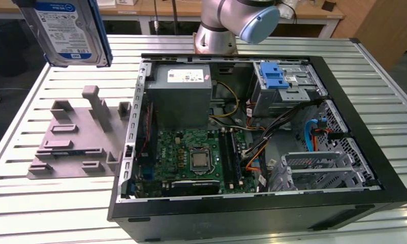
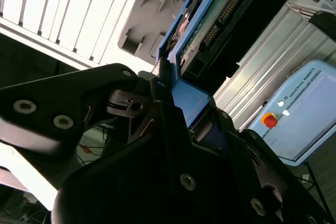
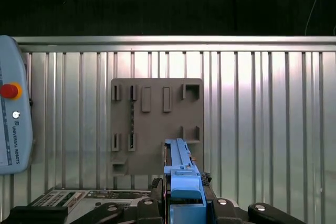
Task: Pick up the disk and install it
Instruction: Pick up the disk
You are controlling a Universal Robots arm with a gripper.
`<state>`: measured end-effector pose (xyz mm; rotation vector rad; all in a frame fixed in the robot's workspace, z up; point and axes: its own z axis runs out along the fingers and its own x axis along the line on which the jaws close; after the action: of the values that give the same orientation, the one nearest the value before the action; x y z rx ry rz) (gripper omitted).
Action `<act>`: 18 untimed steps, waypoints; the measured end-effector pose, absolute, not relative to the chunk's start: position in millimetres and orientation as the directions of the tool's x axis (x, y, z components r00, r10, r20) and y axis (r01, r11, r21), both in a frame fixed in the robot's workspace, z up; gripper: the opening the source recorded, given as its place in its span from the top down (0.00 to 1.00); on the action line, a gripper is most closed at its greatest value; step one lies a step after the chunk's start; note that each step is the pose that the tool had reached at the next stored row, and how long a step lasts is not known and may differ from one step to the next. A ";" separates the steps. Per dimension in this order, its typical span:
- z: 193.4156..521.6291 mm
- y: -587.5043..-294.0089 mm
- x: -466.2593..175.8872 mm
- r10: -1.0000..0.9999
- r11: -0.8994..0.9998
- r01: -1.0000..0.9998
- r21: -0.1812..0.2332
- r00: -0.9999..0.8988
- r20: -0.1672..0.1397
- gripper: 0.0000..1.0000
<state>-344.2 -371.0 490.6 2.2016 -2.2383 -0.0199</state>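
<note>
High at the exterior view's far left, the disk [image 1: 71, 30] hangs in the air, upright with its blue-and-white label facing the camera and its blue bracket along the edges; it touches neither the table nor the case. In both wrist views the gripper [image 2: 186, 103] [image 3: 184, 203] is clenched on the disk [image 2: 220, 9] [image 3: 181, 174], its black fingers [image 2: 160, 85] pressed to the blue bracket from either side.

Below the disk, a grey fixture [image 1: 77, 137] [image 3: 157, 124] with raised slots and posts lies flat on the slatted table [image 1: 47, 213]; one pair of its slots holds a thin dark memory stick. Just beside the fixture, toward the exterior view's right, an open case [image 1: 257, 216] lies on its side; inside it are a board [image 1: 196, 157] near the front, a grey box [image 1: 183, 96] farther back, and a bay [image 1: 284, 86] with a blue latch at the far right corner. The arm [image 1: 230, 20] rises from the table's far edge, behind the case. A pale blue pendant [image 3: 10, 114] [image 2: 299, 114] with a red button rests at the table's side.
</note>
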 end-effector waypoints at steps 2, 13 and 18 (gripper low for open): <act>490.5 -373.3 -344.0 -1.000 0.017 -1.000 0.010 -0.017 -0.008 0.63; 490.4 -391.7 -338.5 -1.000 0.016 -1.000 0.010 -0.017 -0.008 0.63; 490.5 -393.5 -327.6 -1.000 0.016 -1.000 0.011 -0.017 -0.008 0.63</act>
<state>-327.6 -393.5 490.5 2.2015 -2.2381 -0.0203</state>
